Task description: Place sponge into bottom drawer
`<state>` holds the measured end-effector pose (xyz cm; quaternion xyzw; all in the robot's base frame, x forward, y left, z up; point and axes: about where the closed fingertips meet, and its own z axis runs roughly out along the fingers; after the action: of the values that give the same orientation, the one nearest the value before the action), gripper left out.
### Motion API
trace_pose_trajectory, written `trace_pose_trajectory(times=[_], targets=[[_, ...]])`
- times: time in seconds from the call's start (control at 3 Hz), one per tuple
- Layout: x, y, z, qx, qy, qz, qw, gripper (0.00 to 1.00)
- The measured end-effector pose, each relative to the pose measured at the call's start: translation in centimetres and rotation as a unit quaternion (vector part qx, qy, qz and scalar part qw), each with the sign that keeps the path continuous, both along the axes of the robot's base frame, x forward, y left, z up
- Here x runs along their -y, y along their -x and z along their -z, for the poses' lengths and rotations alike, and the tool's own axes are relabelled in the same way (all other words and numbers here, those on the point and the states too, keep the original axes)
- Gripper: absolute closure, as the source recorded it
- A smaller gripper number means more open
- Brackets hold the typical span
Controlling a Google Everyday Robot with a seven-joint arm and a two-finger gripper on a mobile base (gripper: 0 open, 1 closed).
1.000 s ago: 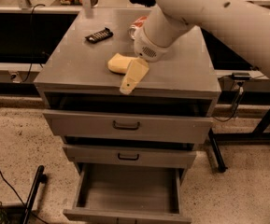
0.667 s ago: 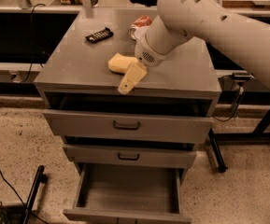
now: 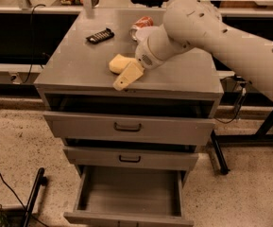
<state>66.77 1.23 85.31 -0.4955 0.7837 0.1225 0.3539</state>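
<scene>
1. We see the sponge [image 3: 117,63] as a pale yellow foam block with soft, rounded edges and a matte surface.
2. It lies on the grey desk [image 3: 74,65], close to the front edge and a little left of the middle. It is well above the bottom drawer [image 3: 126,193] and not in it.
3. The part we can see stretches roughly left to right across the desk, and its rounded left end points toward the desk's left side.
4. Its right end is hidden behind the gripper [image 3: 125,77], so we cannot be sure of its full long axis.
5. The cream-yellow gripper slants down and to the left from the white wrist [image 3: 148,56]. It crosses the front right of the sponge, and its tip is near the desk's front edge.
6. The gripper overlaps the sponge in this view. We cannot tell whether it is clenched on the sponge, merely touching it, or released.
7. The white arm [image 3: 211,27] comes in from the right, above the desk's back right part.
8. The bottom drawer is pulled well out toward us, showing its plain grey floor and low walls.
9. Above it sit the middle drawer [image 3: 126,158] and the top drawer [image 3: 126,126], each with a dark handle. A dark gap shows above the top one.
10. A flat black object [image 3: 100,35] lies toward the desk's back left, and a red can [image 3: 140,22] lies on its side just behind the wrist.
</scene>
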Motion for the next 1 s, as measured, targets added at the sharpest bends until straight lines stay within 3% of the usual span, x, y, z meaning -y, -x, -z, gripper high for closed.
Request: trace_pose_trajectory(times=[0.33,0.67,1.0], targets=[[-0.7,-1.4,0.6,-0.001,-0.036,0.013,0.9993,0.08],[-0.5,-2.3,1.8,-0.011,-0.049,0.033,0.9982,0.30],[-0.2,-2.7,2.9,-0.023,-0.041,0.053,0.9975,0.53]])
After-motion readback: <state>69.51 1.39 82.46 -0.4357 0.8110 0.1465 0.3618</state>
